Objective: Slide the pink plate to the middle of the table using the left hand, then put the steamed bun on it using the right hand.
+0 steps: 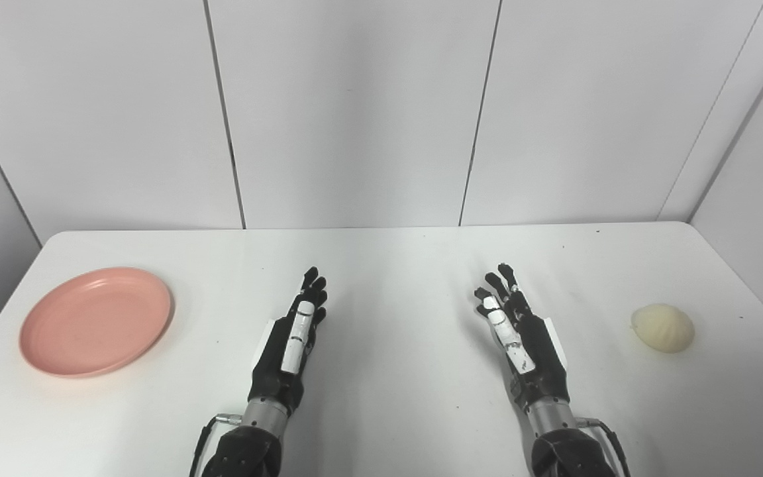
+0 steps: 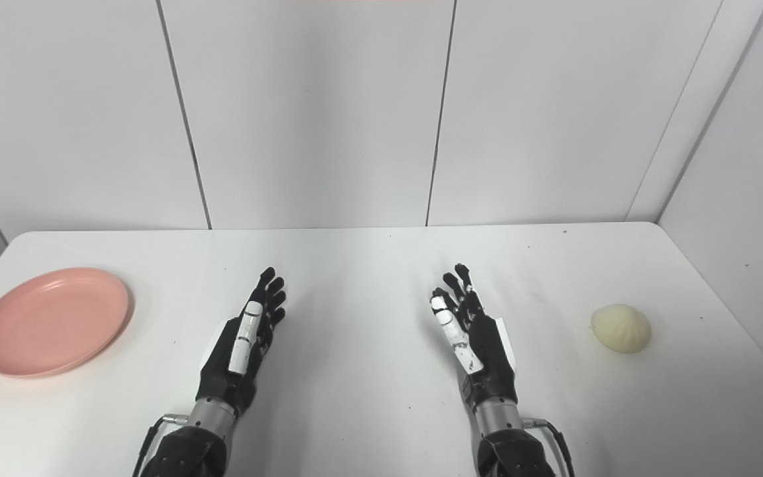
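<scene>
Tabletop [image 1: 381, 265]: white, rounded far corners, filling the lower half of the frame; white panelled wall [image 1: 355, 112] behind.

Plate [image 1: 97, 321]: pink, round, shallow, lying flat at the left of the frame near the tabletop's left edge, with nothing on it.

Bun [image 1: 663, 328]: pale cream, pleated, domed, sitting on the tabletop at the right of the frame.

Left hand [image 1: 292, 344]: lower centre-left, black with a white thumb, fingers stretched out and apart, holding nothing, well apart from the plate.

Right hand [image 1: 520, 334]: lower centre-right, same make, fingers extended and slightly spread, holding nothing, well apart from the bun.
</scene>
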`<act>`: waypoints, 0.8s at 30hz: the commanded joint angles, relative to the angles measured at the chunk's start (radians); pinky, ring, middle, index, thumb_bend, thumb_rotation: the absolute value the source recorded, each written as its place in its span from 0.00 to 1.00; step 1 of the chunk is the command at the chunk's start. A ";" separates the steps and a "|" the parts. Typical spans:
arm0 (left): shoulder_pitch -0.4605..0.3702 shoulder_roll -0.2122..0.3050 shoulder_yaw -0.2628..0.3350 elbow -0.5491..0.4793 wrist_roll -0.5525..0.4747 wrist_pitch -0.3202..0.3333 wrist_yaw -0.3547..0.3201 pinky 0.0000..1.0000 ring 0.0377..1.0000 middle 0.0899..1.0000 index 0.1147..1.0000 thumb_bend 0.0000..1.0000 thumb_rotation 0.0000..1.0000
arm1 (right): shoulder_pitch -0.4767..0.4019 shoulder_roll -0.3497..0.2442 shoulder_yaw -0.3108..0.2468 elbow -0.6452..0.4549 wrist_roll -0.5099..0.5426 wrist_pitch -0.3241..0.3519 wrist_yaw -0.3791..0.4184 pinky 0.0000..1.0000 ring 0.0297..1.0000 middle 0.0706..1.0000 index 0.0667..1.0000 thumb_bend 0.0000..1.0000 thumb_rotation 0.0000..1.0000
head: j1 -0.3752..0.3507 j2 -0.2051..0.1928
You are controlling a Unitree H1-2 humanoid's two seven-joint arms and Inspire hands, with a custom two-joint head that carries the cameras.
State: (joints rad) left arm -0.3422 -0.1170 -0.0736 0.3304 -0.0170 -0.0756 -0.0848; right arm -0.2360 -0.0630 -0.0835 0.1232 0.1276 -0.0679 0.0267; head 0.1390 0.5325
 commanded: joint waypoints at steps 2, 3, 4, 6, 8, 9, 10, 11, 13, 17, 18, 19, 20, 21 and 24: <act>-0.008 -0.019 0.000 0.057 0.007 -0.043 0.024 1.00 1.00 1.00 1.00 0.56 1.00 | -0.017 -0.019 -0.013 -0.002 0.042 -0.024 0.035 0.99 0.92 0.96 0.99 0.67 0.70 | 0.058 -0.025; -0.014 -0.022 -0.001 0.078 0.010 -0.060 0.030 1.00 1.00 1.00 1.00 0.54 1.00 | -0.019 -0.023 -0.016 0.009 0.052 -0.027 0.041 1.00 0.93 0.97 0.99 0.67 0.70 | 0.067 -0.029; -0.024 -0.027 0.000 0.107 0.010 -0.078 0.036 1.00 1.00 1.00 1.00 0.54 1.00 | -0.018 -0.031 -0.019 0.024 0.047 -0.038 0.040 1.00 0.93 0.97 0.99 0.67 0.71 | 0.120 -0.056; -0.044 -0.034 0.002 0.159 0.012 -0.113 0.053 1.00 1.00 1.00 1.00 0.52 1.00 | -0.018 -0.044 -0.025 0.046 0.042 -0.055 0.041 1.00 0.93 0.97 0.99 0.64 0.74 | 0.166 -0.081; -0.067 -0.040 0.005 0.218 0.016 -0.162 0.073 1.00 1.00 1.00 1.00 0.51 1.00 | -0.021 -0.056 -0.032 0.071 0.046 -0.072 0.046 1.00 0.94 0.97 0.99 0.59 0.75 | 0.203 -0.105; -0.079 -0.043 0.008 0.241 0.014 -0.186 0.080 1.00 1.00 1.00 1.00 0.51 1.00 | -0.023 -0.060 -0.036 0.081 0.055 -0.076 0.053 1.00 0.94 0.97 0.99 0.58 0.76 | 0.235 -0.127; -0.090 -0.044 0.012 0.256 0.017 -0.208 0.092 1.00 1.00 1.00 1.00 0.54 1.00 | -0.023 -0.062 -0.038 0.081 0.062 -0.071 0.057 1.00 0.95 0.97 0.99 0.57 0.77 | 0.235 -0.127; -0.101 -0.045 0.014 0.268 0.027 -0.217 0.113 1.00 1.00 1.00 1.00 0.54 1.00 | -0.024 -0.064 -0.041 0.086 0.072 -0.068 0.062 1.00 0.95 0.97 1.00 0.58 0.77 | 0.260 -0.146; -0.121 -0.046 0.023 0.279 0.035 -0.213 0.141 1.00 1.00 1.00 1.00 0.58 1.00 | -0.024 -0.064 -0.042 0.092 0.069 -0.080 0.061 1.00 0.96 0.98 1.00 0.58 0.77 | 0.278 -0.161; -0.154 -0.043 0.052 0.258 0.037 -0.209 0.183 1.00 1.00 1.00 1.00 0.57 1.00 | -0.022 -0.061 -0.042 0.093 0.062 -0.112 0.060 1.00 0.95 0.97 1.00 0.52 0.77 | 0.302 -0.182; -0.161 -0.041 0.060 0.245 0.050 -0.208 0.209 1.00 1.00 1.00 0.99 0.57 1.00 | -0.022 -0.059 -0.042 0.095 0.057 -0.116 0.056 1.00 0.94 0.97 1.00 0.51 0.77 | 0.307 -0.189; -0.167 -0.035 0.065 0.229 0.053 -0.206 0.219 0.99 0.99 0.98 0.97 0.59 1.00 | -0.022 -0.059 -0.042 0.094 0.056 -0.117 0.055 1.00 0.94 0.96 1.00 0.50 0.78 | 0.307 -0.189; -0.176 -0.027 0.072 0.216 0.047 -0.210 0.218 0.99 0.99 0.98 0.97 0.60 1.00 | -0.022 -0.060 -0.041 0.097 0.055 -0.118 0.056 1.00 0.94 0.96 1.00 0.49 0.78 | 0.310 -0.194; -0.185 -0.020 0.081 0.202 0.037 -0.214 0.216 1.00 0.99 0.98 0.96 0.62 1.00 | -0.023 -0.061 -0.042 0.102 0.056 -0.120 0.058 1.00 0.94 0.97 1.00 0.50 0.79 | 0.311 -0.198; -0.202 0.003 0.103 0.148 0.039 -0.198 0.223 1.00 0.99 0.97 0.95 0.64 1.00 | -0.027 -0.058 -0.044 0.114 0.057 -0.128 0.056 1.00 0.94 0.97 1.00 0.50 0.79 | 0.314 -0.203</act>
State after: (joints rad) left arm -0.4933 -0.1334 0.0241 0.5402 0.0166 -0.2522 0.1215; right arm -0.2771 -0.1233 -0.1233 0.2047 0.1868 -0.1402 0.0772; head 0.4510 0.3313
